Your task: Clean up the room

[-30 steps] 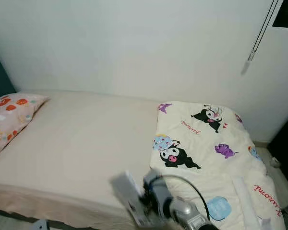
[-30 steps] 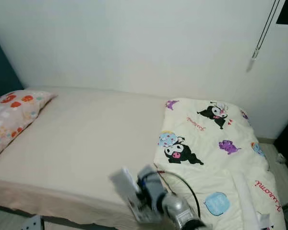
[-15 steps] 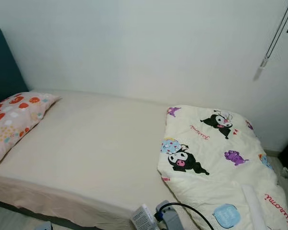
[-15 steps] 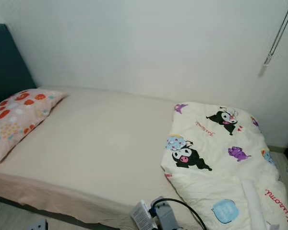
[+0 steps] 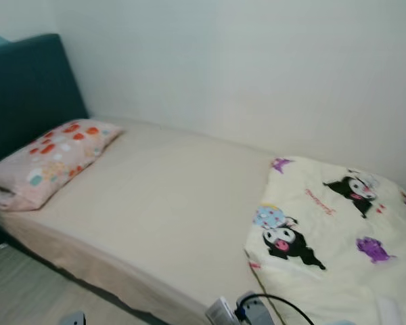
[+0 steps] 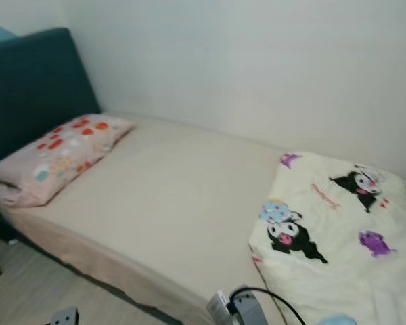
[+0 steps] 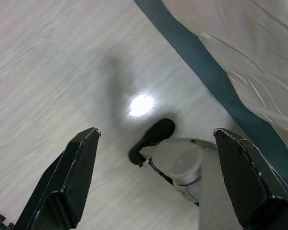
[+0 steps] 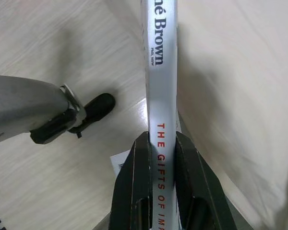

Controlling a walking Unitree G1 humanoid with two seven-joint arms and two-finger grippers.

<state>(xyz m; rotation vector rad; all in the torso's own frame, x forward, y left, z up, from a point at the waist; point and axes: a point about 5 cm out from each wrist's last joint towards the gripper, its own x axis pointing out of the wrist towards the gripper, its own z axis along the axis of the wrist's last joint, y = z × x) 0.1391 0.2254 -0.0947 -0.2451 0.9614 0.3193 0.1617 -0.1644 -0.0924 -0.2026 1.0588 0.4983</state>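
From the left eye view, a bed (image 5: 155,210) with a bare beige sheet is seen set against a white wall (image 5: 257,68), with a dark teal headboard (image 5: 27,88) at its far left end. A pink pillow (image 5: 51,159) dotted with orange and white shapes lies at that end. A cream duvet (image 5: 338,237) printed with cartoon characters is bunched at the other end, cut off by the frame's right and lower edges. At the bottom edge the right arm's wrist (image 5: 247,313) and a black cable are partly seen (the picture is soft, and little detail can be made out there).

The right eye view gives the same scene; a small grey object (image 6: 64,317) at the bottom edge, over the pale wood floor (image 6: 27,284), cannot be identified.

In the left wrist view, the left pincer (image 7: 158,182) is released, its fingers (image 7: 69,177) spread wide above the floor (image 7: 48,72), beside the bed's dark base strip and draped sheet. The robot's foot is seen between them.

In the right wrist view, the right pincer (image 8: 161,182) is clenched on a silver-spined book (image 8: 161,72), gripped edge-on. Part of the spine lettering is cut off. The book is held over the bed's edge, with floor on one side and sheet on the other.
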